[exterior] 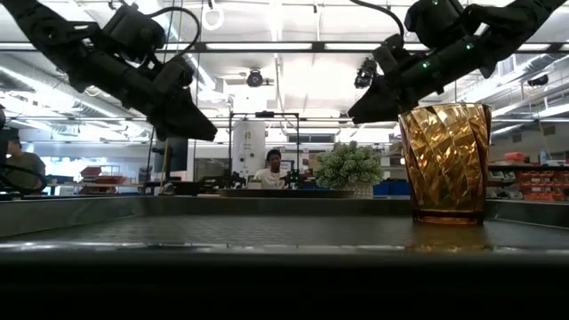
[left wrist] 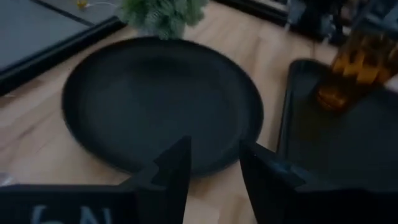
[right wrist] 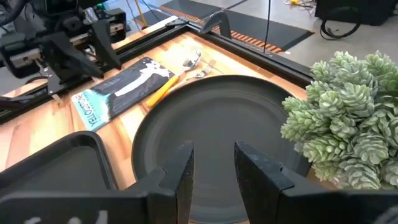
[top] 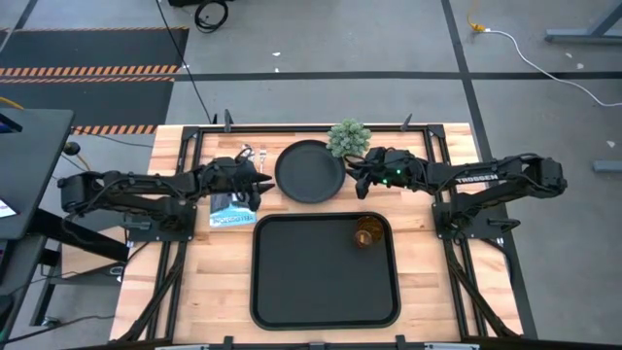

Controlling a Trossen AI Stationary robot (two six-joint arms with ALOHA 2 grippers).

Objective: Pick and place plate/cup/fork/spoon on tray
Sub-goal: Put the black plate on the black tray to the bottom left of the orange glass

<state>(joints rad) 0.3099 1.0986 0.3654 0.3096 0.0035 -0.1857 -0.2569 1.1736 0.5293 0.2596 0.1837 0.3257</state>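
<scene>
The round black plate (top: 310, 172) lies flat on the wood table, beyond the black tray (top: 292, 282). The amber cup (top: 367, 233) stands upright in the tray's far right corner. The spoon (right wrist: 191, 60), with an orange handle (right wrist: 158, 93), and the fork lie on the table left of the plate. My left gripper (top: 264, 182) is open at the plate's left rim (left wrist: 155, 165). My right gripper (top: 352, 175) is open at the plate's right rim (right wrist: 205, 205). In the low view both grippers hang raised above the table, the left (exterior: 200, 124) and the right (exterior: 364, 111).
A small green potted plant (top: 348, 138) stands just beyond the plate's right side, close to my right gripper. A blue packet (top: 233, 209) lies on the table under my left arm. A person (exterior: 273, 164) sits in the room beyond the table.
</scene>
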